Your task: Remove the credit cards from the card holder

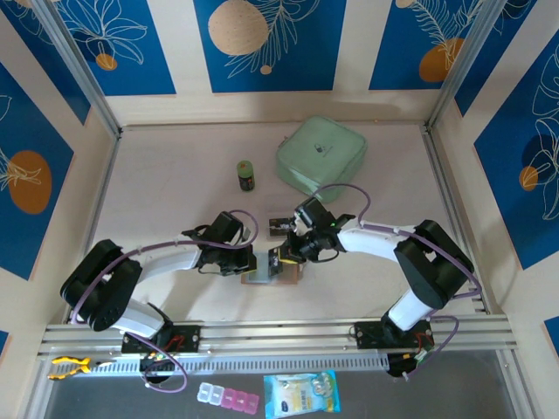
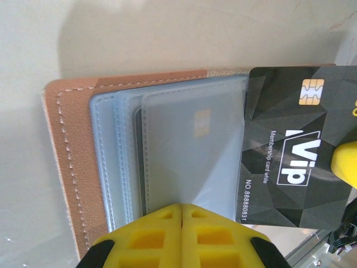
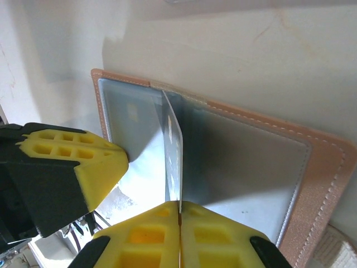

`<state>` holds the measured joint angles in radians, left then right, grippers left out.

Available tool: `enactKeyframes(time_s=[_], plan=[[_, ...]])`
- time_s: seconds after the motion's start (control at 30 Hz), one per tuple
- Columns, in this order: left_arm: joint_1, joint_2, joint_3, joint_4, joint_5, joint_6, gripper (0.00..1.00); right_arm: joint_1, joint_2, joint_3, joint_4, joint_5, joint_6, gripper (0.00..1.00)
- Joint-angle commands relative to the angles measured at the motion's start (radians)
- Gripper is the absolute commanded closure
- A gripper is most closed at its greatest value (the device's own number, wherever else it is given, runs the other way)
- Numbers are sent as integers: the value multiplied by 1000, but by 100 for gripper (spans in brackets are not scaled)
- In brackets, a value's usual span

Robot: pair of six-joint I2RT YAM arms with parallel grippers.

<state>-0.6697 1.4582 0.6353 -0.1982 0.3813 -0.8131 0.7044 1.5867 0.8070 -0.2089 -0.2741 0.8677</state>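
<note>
Left jaws closed, tips on the card holder (image 2: 67, 156); right jaws pinch 1 credit card (image 2: 290, 145).

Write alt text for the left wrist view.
A dark VIP credit card with a gold chip juts past the right side of the tan card holder. The shut left gripper sits over the holder's grey see-through pockets, one with a second card inside.

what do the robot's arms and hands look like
The left arm and the right arm both have white link shells and bulky black joints, with a purple cable looping alongside each. The left hand and the right hand each end in two bright yellow fingers moulded with square recesses, set on black mounts.
</note>
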Motion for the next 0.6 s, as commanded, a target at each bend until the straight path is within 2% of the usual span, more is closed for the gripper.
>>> enactKeyframes(time_s=[0.0, 0.23, 0.57], plan=[[4, 6, 23, -4, -25, -14, 100, -3, -2, 36, -83, -16, -39, 91], [4, 11, 20, 7, -19, -9, 100, 4, 3, 89, -187, 39, -61, 92], [5, 4, -8, 48, -14, -27, 100, 33, 43, 124, -208, 41, -32, 92]])
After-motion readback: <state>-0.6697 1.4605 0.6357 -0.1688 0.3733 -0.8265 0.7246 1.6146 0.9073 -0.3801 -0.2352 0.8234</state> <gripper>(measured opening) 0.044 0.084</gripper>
